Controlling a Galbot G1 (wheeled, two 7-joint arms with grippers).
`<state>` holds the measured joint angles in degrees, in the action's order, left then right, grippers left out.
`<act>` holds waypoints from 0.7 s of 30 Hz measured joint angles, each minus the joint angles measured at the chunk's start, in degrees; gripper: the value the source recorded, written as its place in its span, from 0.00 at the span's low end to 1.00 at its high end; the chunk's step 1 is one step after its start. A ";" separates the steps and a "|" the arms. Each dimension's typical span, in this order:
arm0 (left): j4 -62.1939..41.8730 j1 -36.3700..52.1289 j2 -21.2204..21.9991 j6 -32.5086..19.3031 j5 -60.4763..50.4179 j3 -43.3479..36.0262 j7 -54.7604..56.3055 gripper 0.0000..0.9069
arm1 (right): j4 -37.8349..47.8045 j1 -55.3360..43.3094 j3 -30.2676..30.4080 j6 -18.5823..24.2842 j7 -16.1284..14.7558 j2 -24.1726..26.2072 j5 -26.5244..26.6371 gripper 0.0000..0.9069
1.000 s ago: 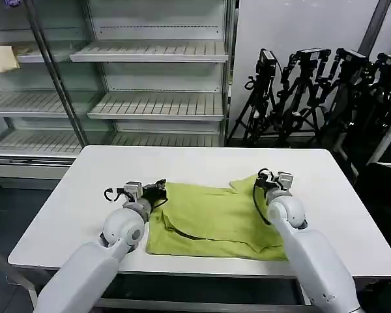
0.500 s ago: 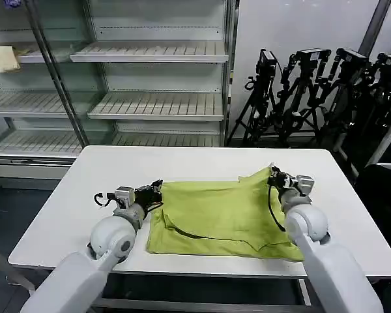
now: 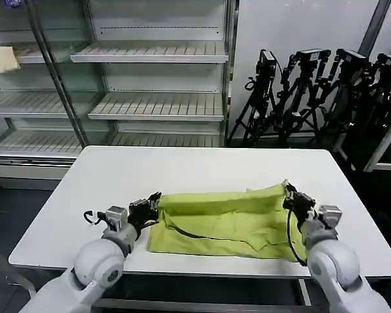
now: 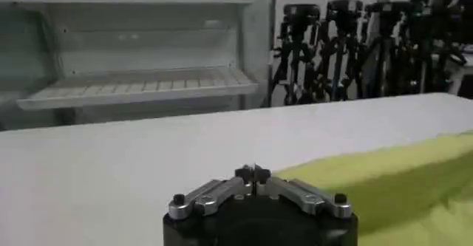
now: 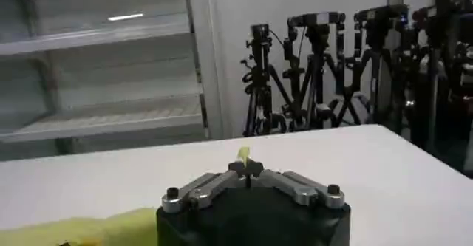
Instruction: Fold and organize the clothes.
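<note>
Lime yellow-green thin-fabric T-shirt (image 3: 221, 218), part-folded on the white rectangular desk (image 3: 182, 169). Left end effector (image 3: 151, 203) and right end effector (image 3: 292, 195) each clenched on a raised far corner.

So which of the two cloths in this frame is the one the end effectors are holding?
The lime T-shirt on the white table, pinched by the left end effector and right end effector. The cream cloth lies on the shelf behind.

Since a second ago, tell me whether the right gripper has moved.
Yes. The right gripper, shut on the T-shirt, has moved toward the robot and rightward, nearer the table's front edge.
</note>
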<state>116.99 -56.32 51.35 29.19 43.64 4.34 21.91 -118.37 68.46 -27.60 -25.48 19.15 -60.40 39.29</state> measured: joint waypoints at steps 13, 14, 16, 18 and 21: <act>0.37 -5.11 -0.32 0.03 -5.23 -0.78 -1.55 1.00 | -2.85 11.40 -3.95 -0.33 -0.86 -3.62 -4.32 1.00; 0.35 -5.40 -0.22 0.06 -5.74 -0.78 -1.53 1.00 | -2.96 11.80 -3.97 -0.63 -0.86 -3.91 -4.72 1.00; 0.37 -5.91 -0.05 0.02 -6.59 -0.67 -1.40 1.00 | -3.29 12.61 -4.11 -0.94 -0.85 -4.41 -5.39 1.00; 0.56 -6.52 0.21 -0.14 -7.29 -0.47 -1.18 1.00 | -3.61 13.48 -4.42 -1.12 -0.83 -4.88 -6.15 1.00; 1.02 -7.32 0.67 -0.55 -7.95 0.13 -0.69 1.00 | -4.49 14.78 -5.06 -1.15 -0.83 -5.46 -7.10 1.00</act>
<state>118.01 -63.63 52.03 28.64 35.69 4.47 21.23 -122.86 83.24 -32.66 -26.63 18.32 -65.87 32.19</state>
